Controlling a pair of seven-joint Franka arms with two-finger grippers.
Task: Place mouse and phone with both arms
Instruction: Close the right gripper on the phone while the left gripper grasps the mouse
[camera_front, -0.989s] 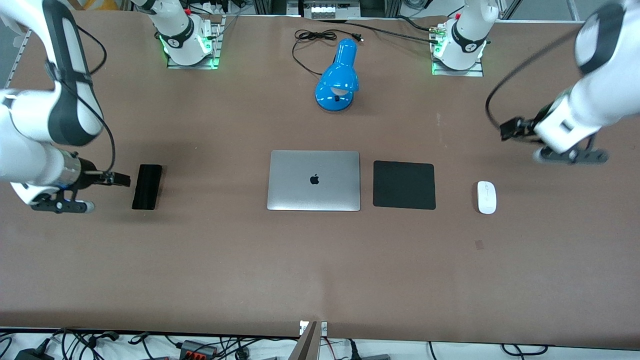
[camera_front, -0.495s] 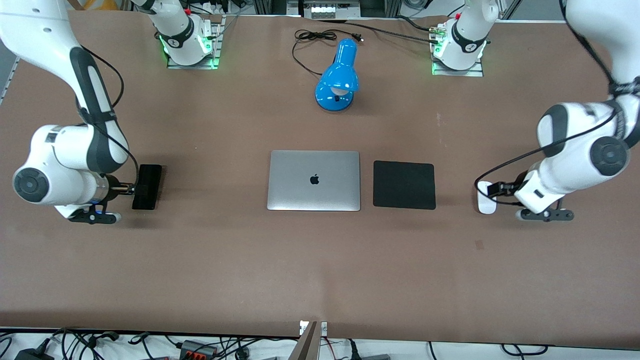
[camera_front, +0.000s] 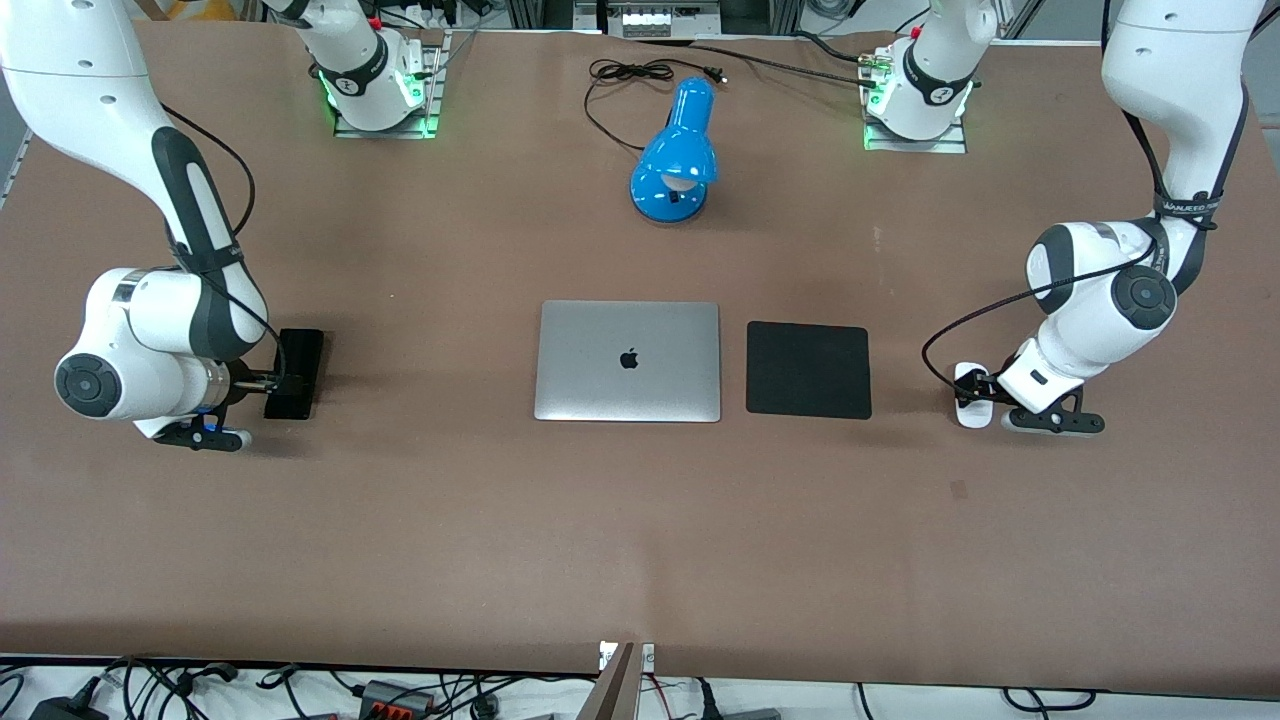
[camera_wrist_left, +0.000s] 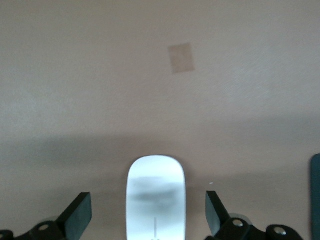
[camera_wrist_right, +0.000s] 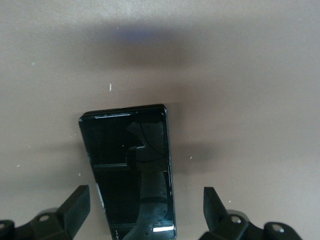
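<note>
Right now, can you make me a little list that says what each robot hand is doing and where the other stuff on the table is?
left hand: open, still above the mouse
right hand: open, still above the phone
laptop: closed, mid-table
black pad: beside the laptop, between it and the mouse
blue lamp: farther from the front camera than the laptop

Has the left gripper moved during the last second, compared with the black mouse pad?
Yes. The left gripper has come down toward the black mouse pad and now is above the mouse, fingers open, no contact visible.
</note>
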